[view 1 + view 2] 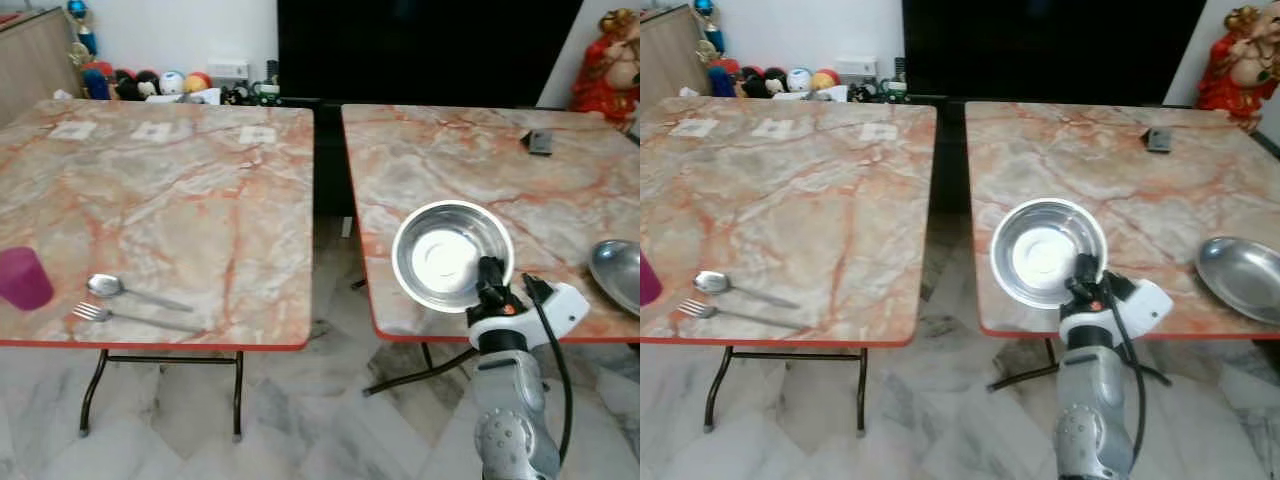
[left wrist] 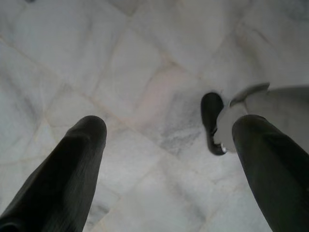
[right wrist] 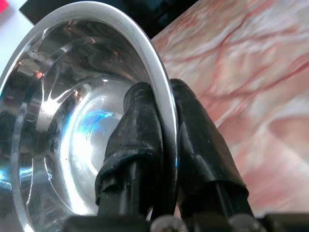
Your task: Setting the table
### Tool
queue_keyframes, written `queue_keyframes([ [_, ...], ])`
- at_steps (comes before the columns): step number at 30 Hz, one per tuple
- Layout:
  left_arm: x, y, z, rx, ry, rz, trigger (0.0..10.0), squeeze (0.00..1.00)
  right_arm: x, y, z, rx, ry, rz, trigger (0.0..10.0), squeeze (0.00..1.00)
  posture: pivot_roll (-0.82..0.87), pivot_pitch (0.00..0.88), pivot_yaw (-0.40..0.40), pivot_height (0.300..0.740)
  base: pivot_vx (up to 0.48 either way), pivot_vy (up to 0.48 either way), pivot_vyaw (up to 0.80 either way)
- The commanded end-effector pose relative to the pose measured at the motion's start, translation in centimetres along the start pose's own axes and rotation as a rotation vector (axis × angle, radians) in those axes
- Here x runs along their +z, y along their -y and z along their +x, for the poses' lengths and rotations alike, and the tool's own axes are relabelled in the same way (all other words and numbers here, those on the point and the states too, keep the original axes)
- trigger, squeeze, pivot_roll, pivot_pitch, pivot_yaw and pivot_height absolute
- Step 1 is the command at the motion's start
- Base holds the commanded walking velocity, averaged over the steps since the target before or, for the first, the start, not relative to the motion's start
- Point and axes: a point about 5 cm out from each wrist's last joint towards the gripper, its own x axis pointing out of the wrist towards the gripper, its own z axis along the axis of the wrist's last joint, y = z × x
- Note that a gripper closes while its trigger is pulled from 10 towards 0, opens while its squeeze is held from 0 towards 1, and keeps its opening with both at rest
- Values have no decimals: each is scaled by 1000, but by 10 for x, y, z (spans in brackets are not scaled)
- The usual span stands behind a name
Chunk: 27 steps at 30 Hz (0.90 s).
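Observation:
My right gripper (image 1: 489, 272) is shut on the near rim of a shiny steel bowl (image 1: 445, 252), held over the front left part of the right marble table (image 1: 450, 160). The right wrist view shows the bowl's rim (image 3: 159, 87) pinched between both fingers (image 3: 140, 130). On the left table (image 1: 170, 190), near its front edge, lie a spoon (image 1: 115, 289) and a fork (image 1: 110, 315), with a purple cup (image 1: 22, 277) to their left. A steel plate (image 1: 1240, 272) rests at the right table's front right. My left gripper (image 2: 169, 145) hangs open over the floor.
A gap with marble floor (image 1: 335, 300) separates the two folding tables. A small dark object (image 1: 539, 141) lies far back on the right table. Paper squares (image 1: 152, 130) sit along the left table's far edge. Toys (image 1: 150, 83) and a red figure (image 1: 610, 70) stand behind.

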Motion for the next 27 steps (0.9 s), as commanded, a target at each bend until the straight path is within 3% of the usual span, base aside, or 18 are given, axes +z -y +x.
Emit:
queue_keyframes([
  [1,-4,3,-1,-13,-21,9,10000,0,8,5,-1,-22,36,5,10000,0,-11,77,1,740,0,-458,0],
  [18,-5,3,-1,-11,-34,15,10000,0,11,9,-2,-45,64,19,10000,0,-16,91,2,740,0,-444,0],
  [27,-6,3,0,-4,-41,13,10000,0,13,12,-1,-72,73,28,10000,0,-18,94,-2,740,0,-30,0],
])
